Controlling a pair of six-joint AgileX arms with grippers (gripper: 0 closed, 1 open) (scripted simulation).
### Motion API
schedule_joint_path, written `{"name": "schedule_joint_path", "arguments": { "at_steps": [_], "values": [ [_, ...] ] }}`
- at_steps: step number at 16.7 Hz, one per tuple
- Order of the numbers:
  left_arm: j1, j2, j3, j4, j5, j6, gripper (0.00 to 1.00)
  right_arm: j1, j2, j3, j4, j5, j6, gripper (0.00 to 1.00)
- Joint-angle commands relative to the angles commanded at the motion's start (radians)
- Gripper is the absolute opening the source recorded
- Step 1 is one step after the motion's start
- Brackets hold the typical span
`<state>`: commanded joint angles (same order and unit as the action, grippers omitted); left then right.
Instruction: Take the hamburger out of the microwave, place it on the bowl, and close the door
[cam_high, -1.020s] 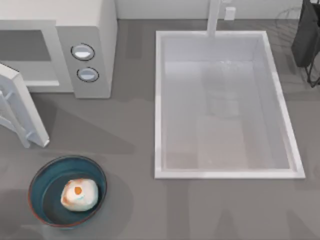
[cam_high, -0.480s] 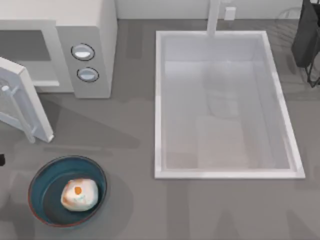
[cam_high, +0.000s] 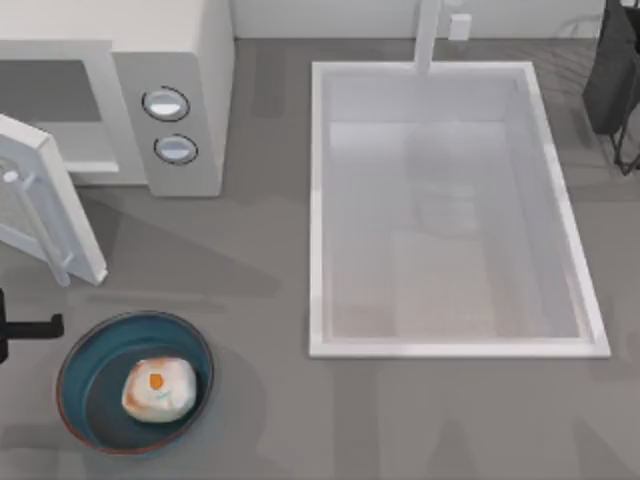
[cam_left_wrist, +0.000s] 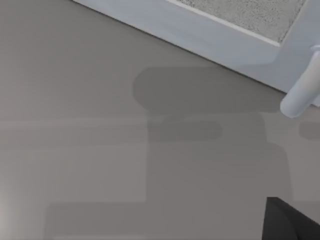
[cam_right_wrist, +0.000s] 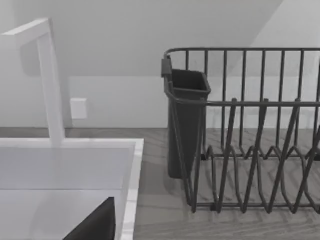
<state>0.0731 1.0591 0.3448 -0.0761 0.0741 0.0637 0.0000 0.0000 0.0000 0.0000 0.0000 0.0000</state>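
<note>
I read the scene from the largest item down.

1. The flat grey desk (cam_high: 260, 300) carries everything.
2. The large white rectangular sink (cam_high: 318, 220) is set into the desk's right half, with a white faucet post (cam_high: 428, 35) at its far rim.
3. The white-grey boxy microwave (cam_high: 205, 60) stands at the far left. Its wide cavity (cam_high: 50, 100) is exposed, and the side panel bears two round silver-rimmed bluish knobs (cam_high: 166, 104).
4. The flat white framed door (cam_high: 50, 215) with its pale translucent window is swung outward at an angle from the cavity, so it is not shut. In the left wrist view, the door's lower frame (cam_left_wrist: 200, 35) and its rounded white handle (cam_left_wrist: 302, 92) sit above bare desk.
5. The dark wire dish rack (cam_right_wrist: 250, 150) with a dark cutlery cup (cam_right_wrist: 187, 125) stands at the far right corner, beside the sink.
6. The round shallow bowl (cam_high: 85, 360), teal-blue inside with a thin reddish-brown rim, rests on the desk near the front left, below the open door.
7. The small rounded pale cream hamburger (cam_high: 158, 388), with an orange spot on top, lies inside the bowl.
8. My left claw (cam_high: 20, 328) enters at the left edge, between door and bowl, touching neither. I cannot tell whether it is wide or narrow.
9. My right arm is parked by the rack.
</note>
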Motion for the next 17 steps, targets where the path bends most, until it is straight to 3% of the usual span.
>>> {"name": "schedule_joint_path", "arguments": {
  "at_steps": [5, 13, 17],
  "values": [
    [0.000, 0.044, 0.033, 0.019, 0.002, -0.001, 0.00, 0.000, 0.000, 0.000, 0.000, 0.000, 0.000, 1.00],
    [-0.030, 0.452, 0.262, 0.175, -0.016, -0.017, 0.00, 0.000, 0.000, 0.000, 0.000, 0.000, 0.000, 1.00],
    [-0.036, 0.510, 0.305, 0.206, -0.020, -0.021, 0.00, 0.000, 0.000, 0.000, 0.000, 0.000, 0.000, 1.00]
  ]
}}
